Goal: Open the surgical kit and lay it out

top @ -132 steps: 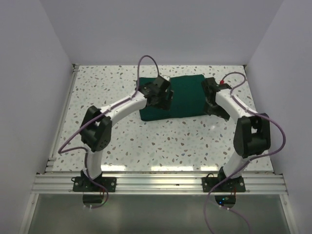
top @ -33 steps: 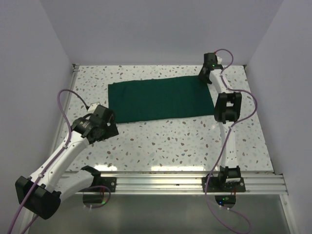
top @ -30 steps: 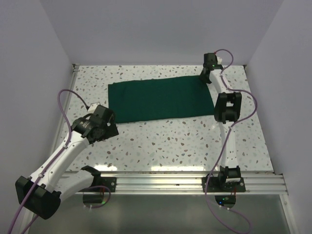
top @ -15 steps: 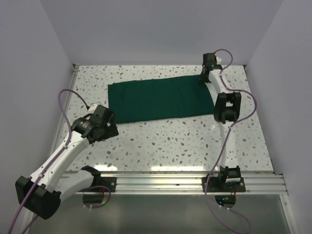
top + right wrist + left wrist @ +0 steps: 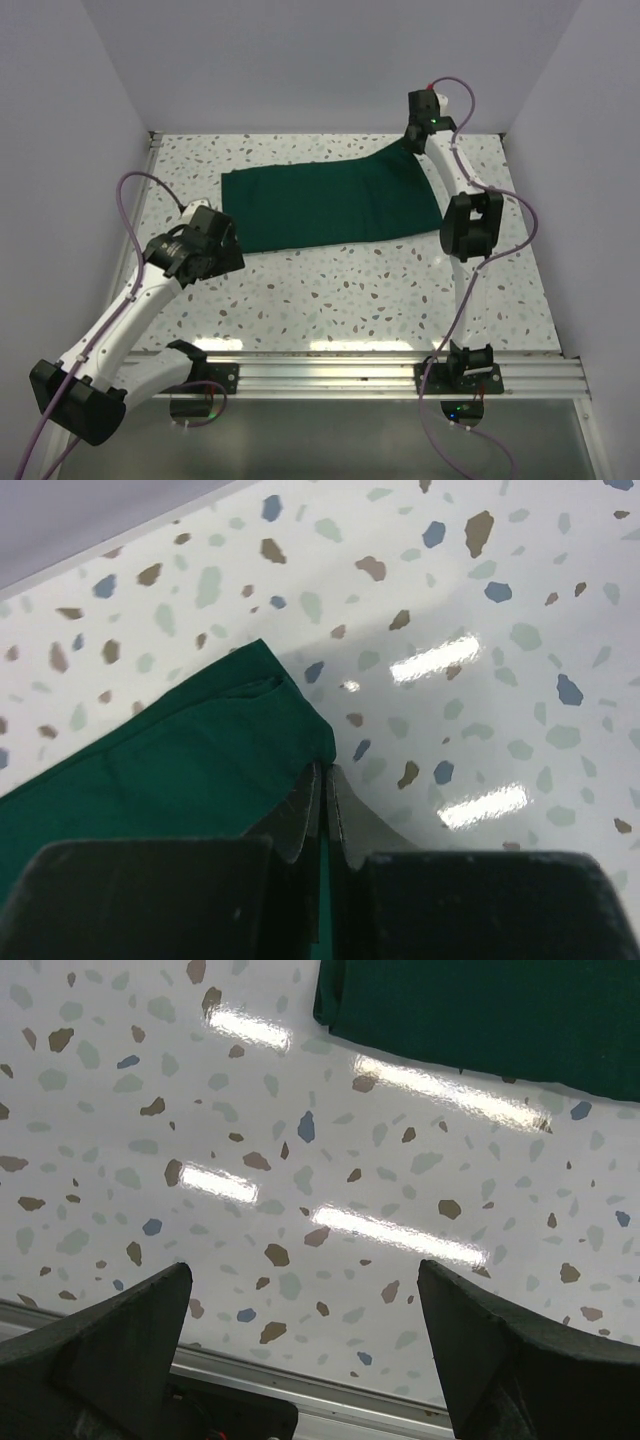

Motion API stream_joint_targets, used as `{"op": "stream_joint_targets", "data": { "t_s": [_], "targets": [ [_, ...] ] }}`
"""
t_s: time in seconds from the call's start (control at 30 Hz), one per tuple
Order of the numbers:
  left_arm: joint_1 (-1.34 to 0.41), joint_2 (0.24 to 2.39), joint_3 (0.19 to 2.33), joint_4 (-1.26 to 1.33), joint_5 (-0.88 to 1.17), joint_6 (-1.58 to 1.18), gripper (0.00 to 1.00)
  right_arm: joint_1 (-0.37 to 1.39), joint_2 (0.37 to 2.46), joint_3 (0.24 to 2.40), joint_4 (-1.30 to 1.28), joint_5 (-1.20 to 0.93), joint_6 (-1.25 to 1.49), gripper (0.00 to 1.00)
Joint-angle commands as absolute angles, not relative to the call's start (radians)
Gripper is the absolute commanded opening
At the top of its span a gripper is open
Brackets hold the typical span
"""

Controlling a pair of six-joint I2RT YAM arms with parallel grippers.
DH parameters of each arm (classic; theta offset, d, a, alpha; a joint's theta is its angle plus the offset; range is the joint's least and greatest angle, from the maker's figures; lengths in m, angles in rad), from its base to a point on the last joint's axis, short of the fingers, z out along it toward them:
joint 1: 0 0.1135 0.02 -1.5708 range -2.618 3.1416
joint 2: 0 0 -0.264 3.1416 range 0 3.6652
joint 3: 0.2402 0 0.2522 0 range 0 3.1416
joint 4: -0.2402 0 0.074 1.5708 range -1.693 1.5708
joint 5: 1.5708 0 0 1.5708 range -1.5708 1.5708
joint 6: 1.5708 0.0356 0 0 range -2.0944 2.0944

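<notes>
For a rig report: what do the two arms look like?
Both the left arm and right arm have white tubular links, chunky black joint housings and black bases. A purple cable loops along each. The jaws are matte black wedges. A small green light shows near the right wrist.

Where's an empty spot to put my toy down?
The widest bare patch is speckled table between the green cloth and the metal rail. Crowded: the cloth's far right corner, where the right claw pinches it, and the near left, under the left arm.
</notes>
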State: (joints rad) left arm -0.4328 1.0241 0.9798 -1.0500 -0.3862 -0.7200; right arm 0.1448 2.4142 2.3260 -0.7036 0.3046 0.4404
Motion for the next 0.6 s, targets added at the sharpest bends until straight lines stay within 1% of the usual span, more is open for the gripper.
{"op": "stream_joint_targets", "data": {
  "t_s": [0.0,0.07,0.17,0.2,0.23,0.27,0.3,0.33,0.37,0.4,0.47,0.5,0.57],
  "targets": [
    [-0.434,1.025,1.038,-1.003,-0.391,-0.681,1.0,0.193,2.295,2.301,-0.779,0.293,0.414,0.0],
    [-0.434,1.025,1.045,-0.988,-0.388,-0.667,1.0,0.227,2.266,2.267,-0.828,0.281,0.416,0.0],
    [-0.434,1.035,1.061,-0.962,-0.38,-0.649,1.0,0.282,2.174,2.127,-0.845,0.236,0.434,0.0],
    [-0.434,1.04,1.068,-0.953,-0.377,-0.644,1.0,0.299,2.131,2.006,-0.838,0.215,0.443,0.0],
    [-0.434,1.054,1.071,-0.931,-0.37,-0.632,1.0,0.333,2.09,1.937,-0.824,0.2,0.455,0.0],
    [-0.434,1.06,1.077,-0.919,-0.365,-0.626,1.0,0.353,1.992,1.866,-0.79,0.189,0.462,0.0],
    [-0.433,1.071,1.081,-0.907,-0.361,-0.62,1.0,0.37,1.943,1.727,-0.778,0.17,0.469,0.0],
    [-0.433,1.092,1.086,-0.882,-0.353,-0.608,1.0,0.402,1.896,1.662,-0.767,0.161,0.486,0.0],
    [-0.433,1.104,1.092,-0.871,-0.348,-0.601,1.0,0.417,1.794,1.601,-0.764,0.152,0.494,0.0],
    [-0.433,1.118,1.104,-0.861,-0.344,-0.595,1.0,0.429,1.746,1.486,-0.765,0.149,0.502,0.0],
    [-0.433,1.155,1.126,-0.827,-0.334,-0.578,1.0,0.454,1.59,1.377,-0.779,0.135,0.523,0.0],
    [-0.433,1.166,1.13,-0.816,-0.333,-0.572,1.0,0.463,1.528,1.285,-0.793,0.135,0.529,0.0],
    [-0.433,1.196,1.138,-0.778,-0.325,-0.557,1.0,0.472,1.427,1.195,-0.824,0.13,0.545,0.0]
  ]
}}
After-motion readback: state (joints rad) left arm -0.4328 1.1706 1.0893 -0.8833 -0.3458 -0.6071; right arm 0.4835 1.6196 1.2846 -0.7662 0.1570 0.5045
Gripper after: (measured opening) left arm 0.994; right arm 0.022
